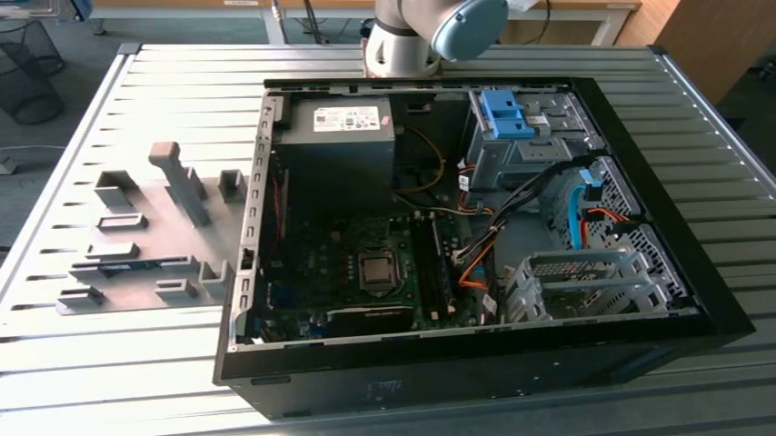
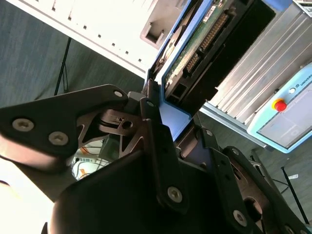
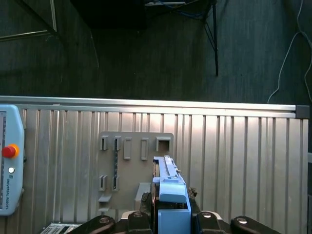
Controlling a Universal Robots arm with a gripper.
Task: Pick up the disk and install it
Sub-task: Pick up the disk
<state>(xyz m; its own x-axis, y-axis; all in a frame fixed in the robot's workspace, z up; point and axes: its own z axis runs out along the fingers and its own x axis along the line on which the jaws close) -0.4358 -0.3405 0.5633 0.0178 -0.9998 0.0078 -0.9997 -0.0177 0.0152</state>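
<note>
The disk (image 2: pixel 192 53) is a flat drive in a bright blue caddy, its green circuit board and connector edge showing in the second wrist view. My gripper (image 2: pixel 176 127) is shut on it, with dark fingers (image 2: pixel 157 146) pressing either side of the blue frame. In the first wrist view the disk (image 3: pixel 170 187) stands on edge between the gripper (image 3: pixel 171 218) jaws, held high above the grey fixture plate (image 3: pixel 136 161). In the exterior view the arm (image 1: pixel 412 36) rises beyond the far edge of the open computer case (image 1: pixel 363 263).
A grey drive bay with a fixed blue bracket (image 1: pixel 507 113) sits at the case's far right corner in the exterior view. The fixture plate (image 1: pixel 145 236) with upright holders lies to the case's left on the slatted metal table (image 1: pixel 109 363). A teach pendant (image 3: pixel 9 161) rests on the table.
</note>
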